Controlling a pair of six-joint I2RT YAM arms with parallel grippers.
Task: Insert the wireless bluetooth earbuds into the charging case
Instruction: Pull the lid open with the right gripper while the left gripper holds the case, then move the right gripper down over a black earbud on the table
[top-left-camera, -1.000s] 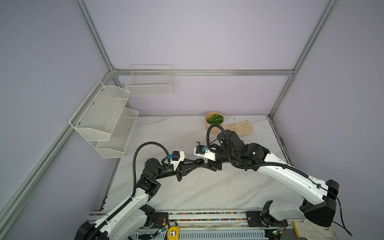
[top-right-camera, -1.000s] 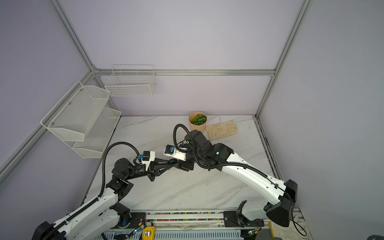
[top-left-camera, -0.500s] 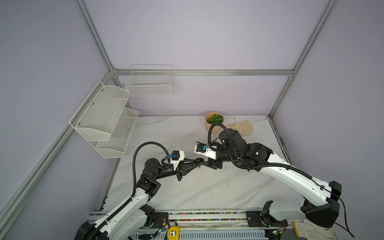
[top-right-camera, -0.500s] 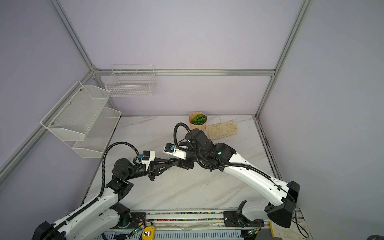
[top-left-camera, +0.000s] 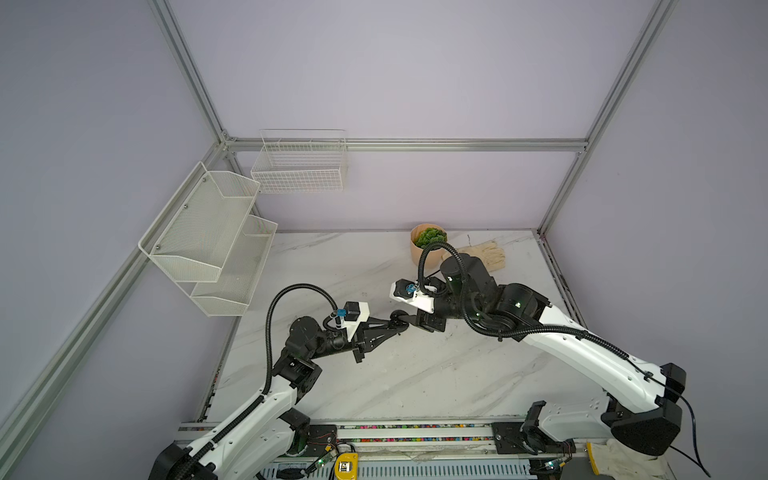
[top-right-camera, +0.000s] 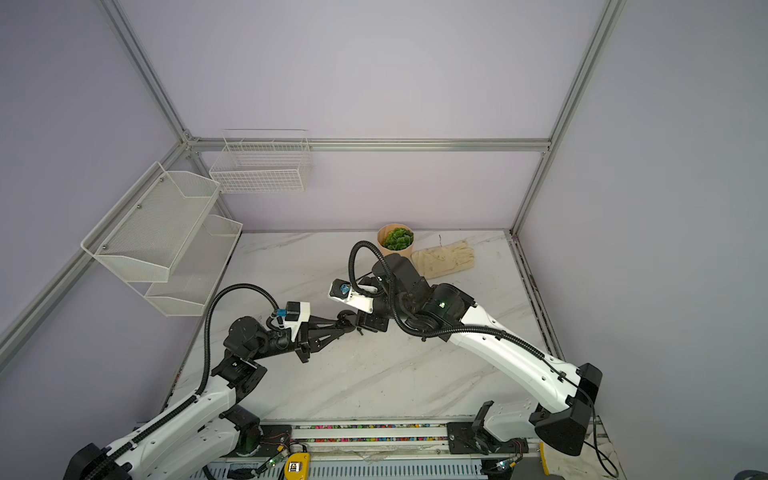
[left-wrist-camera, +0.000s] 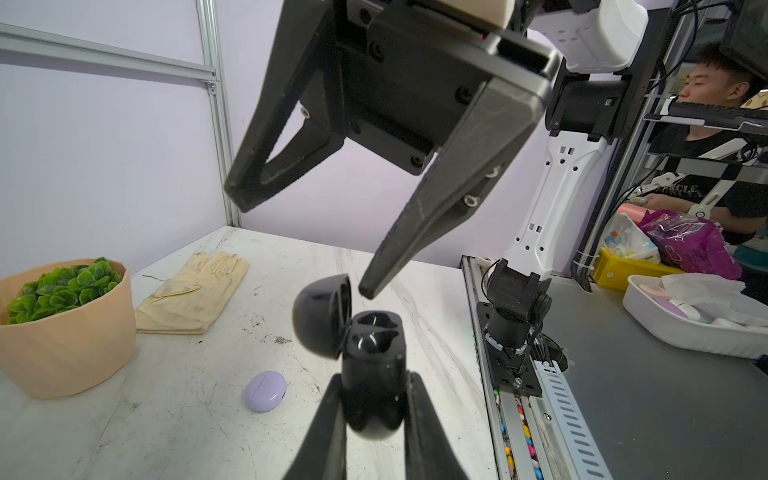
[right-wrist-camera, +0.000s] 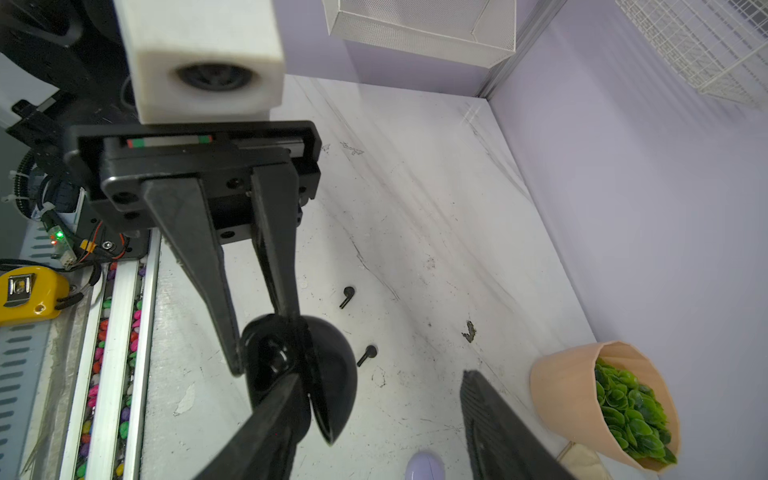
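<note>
We hold the black case (left-wrist-camera: 374, 345) pinched in the left gripper (left-wrist-camera: 374, 380), lid open, above the table (right-wrist-camera: 415, 187). Right gripper (left-wrist-camera: 305, 247) is spread, one fingertip just beside the lid. Two black earbuds (right-wrist-camera: 348, 296) lie loose on the table; lilac case (left-wrist-camera: 265, 390) sits shut nearby.

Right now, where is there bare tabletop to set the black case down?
Bare marble between front rail and the held black case, and back-left by the mesh shelves. Crowded: pot, glove back-right; black earbuds, lilac case mid-table.
</note>
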